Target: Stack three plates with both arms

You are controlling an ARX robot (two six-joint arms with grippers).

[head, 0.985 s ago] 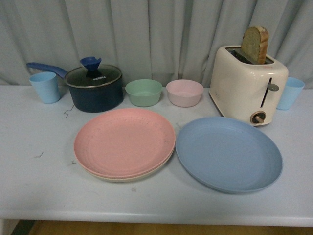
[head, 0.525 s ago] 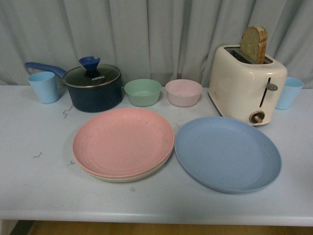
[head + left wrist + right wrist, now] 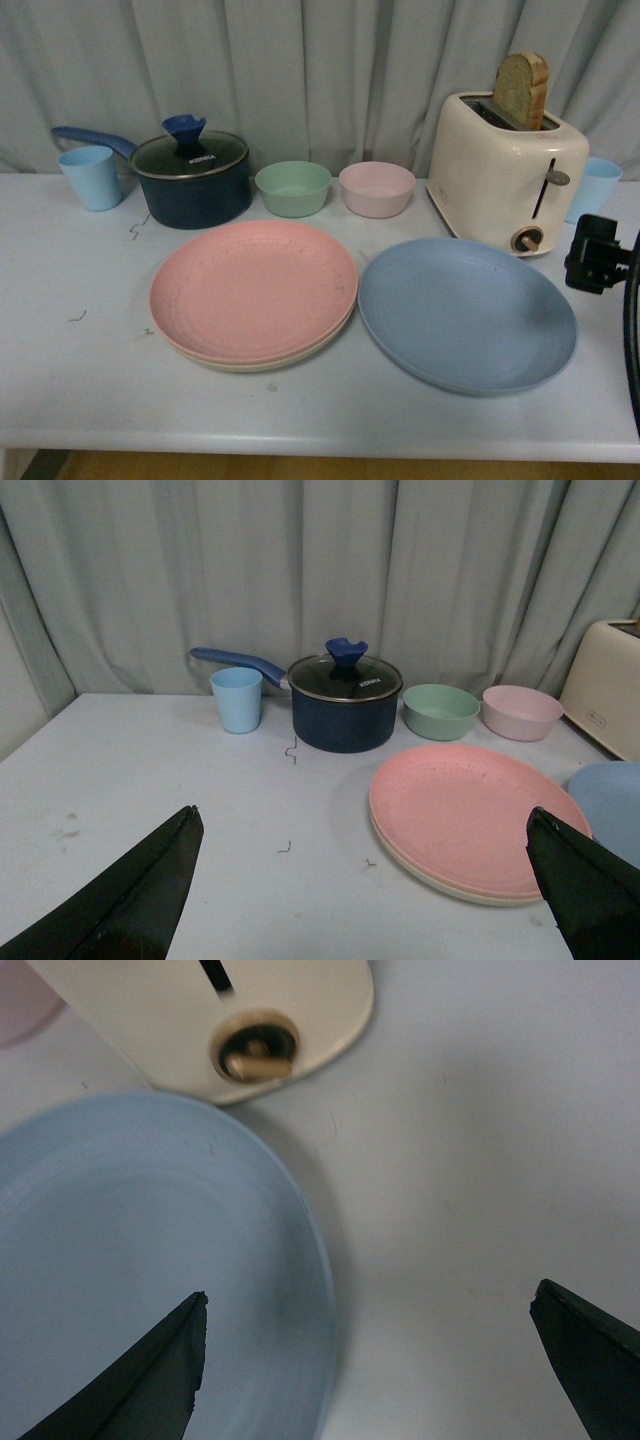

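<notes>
A white table (image 3: 80,380) runs the full width, with a grey curtain (image 3: 330,70) behind it. The blue plate (image 3: 467,314) lies flat near the right. Just beside it on the left, the pink plate (image 3: 254,289) sits on the beige plate (image 3: 245,366), of which only the near rim shows.

A cream toaster (image 3: 500,175) with a bread slice (image 3: 521,90) stands far right, close behind the blue plate. A dark lidded saucepan (image 3: 195,190) stands far left.

The right arm (image 3: 595,255) enters at the right edge. The right gripper (image 3: 370,1295) is spread wide and holds nothing, above the blue plate's right rim. The left gripper (image 3: 362,815) is likewise wide apart and empty, held level out of the overhead view.

A green bowl (image 3: 293,188) and a pink bowl (image 3: 377,189) sit side by side between the saucepan and the toaster.
</notes>
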